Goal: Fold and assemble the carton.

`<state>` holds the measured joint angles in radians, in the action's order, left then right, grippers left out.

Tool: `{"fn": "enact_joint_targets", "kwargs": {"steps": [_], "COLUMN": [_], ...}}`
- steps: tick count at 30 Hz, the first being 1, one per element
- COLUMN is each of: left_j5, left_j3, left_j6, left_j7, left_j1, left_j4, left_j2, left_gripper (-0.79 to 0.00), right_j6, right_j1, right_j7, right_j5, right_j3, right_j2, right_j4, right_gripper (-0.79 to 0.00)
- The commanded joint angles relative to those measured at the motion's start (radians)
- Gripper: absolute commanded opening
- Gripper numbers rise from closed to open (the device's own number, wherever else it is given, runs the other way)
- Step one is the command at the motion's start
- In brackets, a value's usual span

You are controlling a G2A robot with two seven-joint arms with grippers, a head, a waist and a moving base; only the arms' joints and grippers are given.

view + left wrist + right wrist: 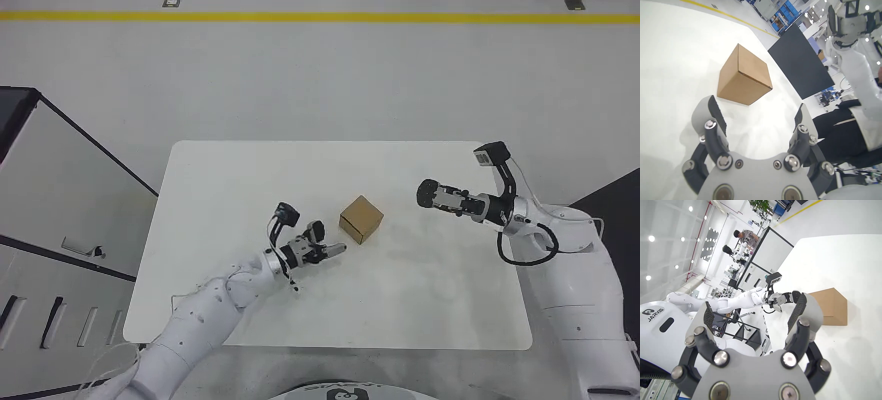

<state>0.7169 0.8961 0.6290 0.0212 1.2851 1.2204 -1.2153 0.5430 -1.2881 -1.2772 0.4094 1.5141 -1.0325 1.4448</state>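
Note:
A small brown carton [361, 218] stands closed as a cube near the middle of the white table [250, 180]. In the left wrist view the carton [744, 78] sits a short way beyond my left gripper [757, 108], which is open and holds nothing. From above, the left gripper [333, 248] is just to the carton's near left, apart from it. My right gripper [424, 193] hangs to the carton's right with a clear gap. Its own view shows the right gripper [755, 307] open and empty, the carton [832, 306] beyond it, and the left gripper [785, 301] farther off.
A grey cabinet [50, 190] stands off the table's left side. A dark panel [800, 64] rises beyond the table's right edge. The table surface around the carton is bare white.

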Motion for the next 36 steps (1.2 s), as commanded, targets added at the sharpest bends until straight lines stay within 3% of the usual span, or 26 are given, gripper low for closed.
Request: {"fn": "enact_joint_targets", "kwargs": {"steps": [1, 5, 13, 16, 28, 36], "left_j5": [0.113, 0.257, 0.257, 0.266, 0.46, 0.485], "left_j3": [0.002, 0.004, 0.004, -0.015, -0.116, -0.126], "left_j6": [-0.061, -0.164, -0.164, -0.174, -0.488, -0.476], "left_j7": [-0.06, -0.138, -0.138, -0.133, -0.097, -0.093], "left_j1": [0.016, 0.039, 0.039, 0.051, 0.013, 0.009], "left_j4": [0.028, 0.08, 0.08, 0.128, 0.145, 0.135], "left_j2": [0.002, 0.004, 0.004, 0.0, -0.045, -0.046], "left_gripper": [0.0, 0.0, 0.0, 0.0, 0.0, 0.0], "right_j6": [0.0, 0.0, 0.0, 0.0, 0.0, 0.0], "right_j1": [0.0, 0.0, 0.0, 0.0, 0.0, 0.0], "right_j7": [0.0, 0.0, 0.0, 0.0, 0.0, 0.0], "right_j5": [0.0, 0.0, 0.0, 0.0, 0.0, 0.0], "right_j3": [0.0, 0.0, 0.0, 0.0, 0.0, 0.0], "right_j2": [0.0, 0.0, 0.0, 0.0, 0.0, 0.0], "right_j4": [0.0, 0.0, 0.0, 0.0, 0.0, 0.0], "right_gripper": [0.0, 0.0, 0.0, 0.0, 0.0, 0.0]}}
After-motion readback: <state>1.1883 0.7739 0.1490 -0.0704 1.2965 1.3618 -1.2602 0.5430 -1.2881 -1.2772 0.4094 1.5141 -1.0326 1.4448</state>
